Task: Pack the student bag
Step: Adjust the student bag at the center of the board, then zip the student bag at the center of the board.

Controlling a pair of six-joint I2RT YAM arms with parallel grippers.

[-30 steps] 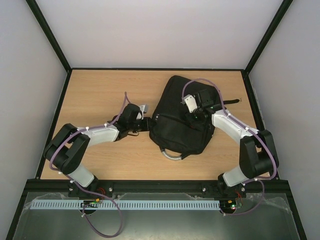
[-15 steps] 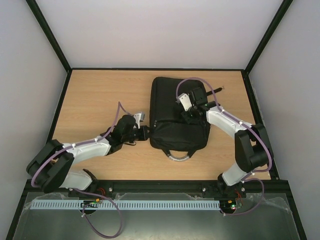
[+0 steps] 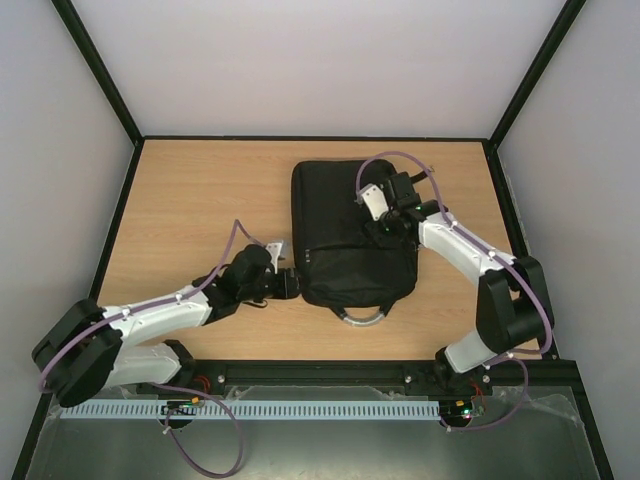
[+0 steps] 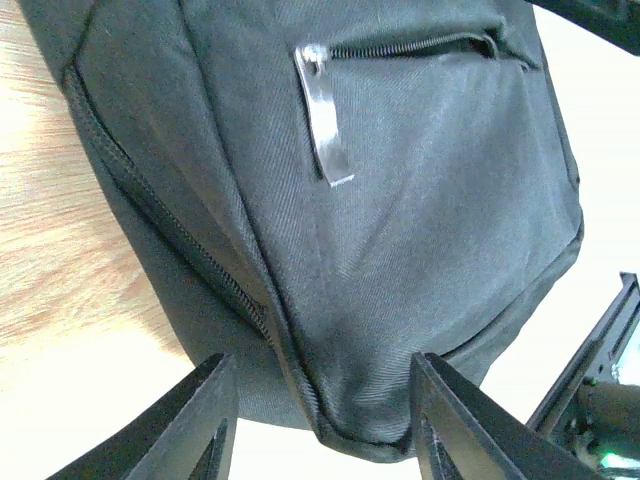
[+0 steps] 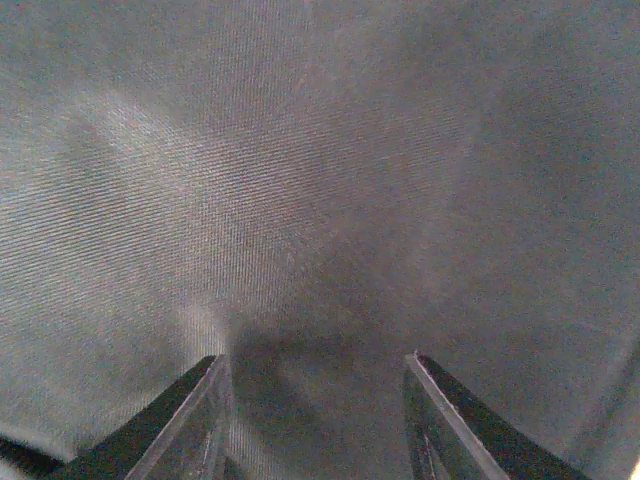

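The student bag (image 3: 340, 225), black and rectangular, lies flat in the middle of the table with its grey loop handle (image 3: 362, 316) toward the near edge. My left gripper (image 3: 290, 283) is at the bag's near left corner. In the left wrist view the left gripper (image 4: 325, 425) is open, and the bag's corner (image 4: 370, 400) sits between its fingers, close to the right fingertip (image 4: 450, 410). A silver zipper pull (image 4: 325, 120) hangs by a shut pocket zipper. My right gripper (image 3: 385, 225) rests on top of the bag. There the right gripper (image 5: 315, 420) stands open over plain black fabric (image 5: 300, 200).
The wooden table (image 3: 190, 200) stretches left of the bag, bordered by black frame rails (image 3: 120, 220) and pale walls. The right arm's elbow (image 3: 510, 300) stands on the table's right side, and the left arm (image 3: 150, 315) lies low along the near left.
The bag has turned from tilted to square and shifted a little left. The left arm swung toward the near left, and its gripper opened at the bag's corner. The right gripper stayed on the bag.
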